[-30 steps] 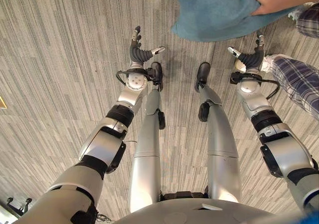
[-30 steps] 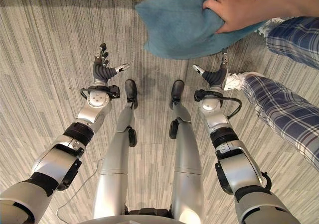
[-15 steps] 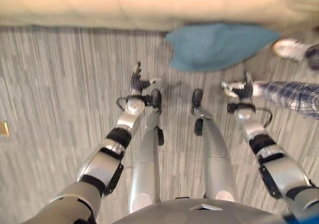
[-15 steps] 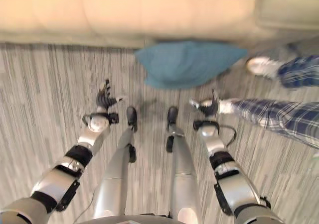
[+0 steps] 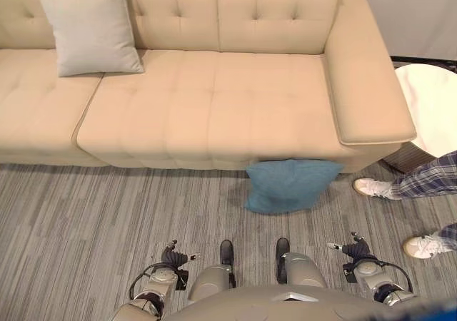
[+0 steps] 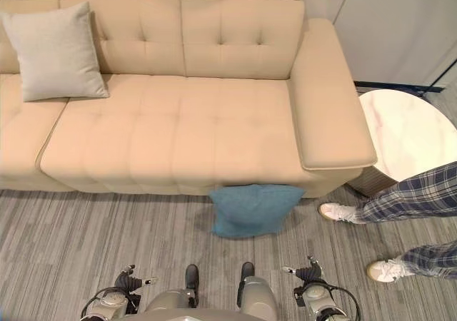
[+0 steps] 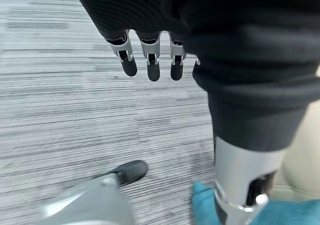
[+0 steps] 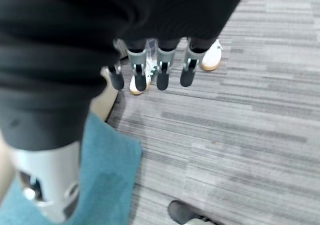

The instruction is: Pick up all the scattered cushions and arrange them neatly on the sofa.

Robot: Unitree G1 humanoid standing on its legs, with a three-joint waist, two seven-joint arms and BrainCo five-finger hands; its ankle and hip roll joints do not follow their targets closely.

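Down on the carpet [image 5: 107, 221], right against the sofa [image 5: 214, 114] front, leans the blue cushion [image 5: 289, 184], its top edge tucked under the seat overhang near the right armrest. That one's mine to fetch. On the seat at the far left a grey cushion [image 5: 89, 27] already stands propped against the backrest.

My left hand [image 5: 172, 253] hangs low by my side, fingers loose and straight, nothing in it. My right hand [image 5: 355, 247] mirrors it on the other side, fingers relaxed, also empty. Both are well apart from the blue cushion.

I judge it light and soft, so it will sag and fold if I pinch one corner. Fabric looks matte, not slippery. Better to take it from both side edges, one hand each, squeezing into the stuffing, or to curl fingers over the top edge once I ease it away from the sofa.

Carpet is grey and striped, flat. Sofa seat is broad and tufted, with plenty of free room beside the grey cushion. To my right a person's plaid legs and white shoes [image 6: 339, 212] stand close, and a round white table [image 6: 403, 132] sits by the armrest, so I should watch my right arm's swing.
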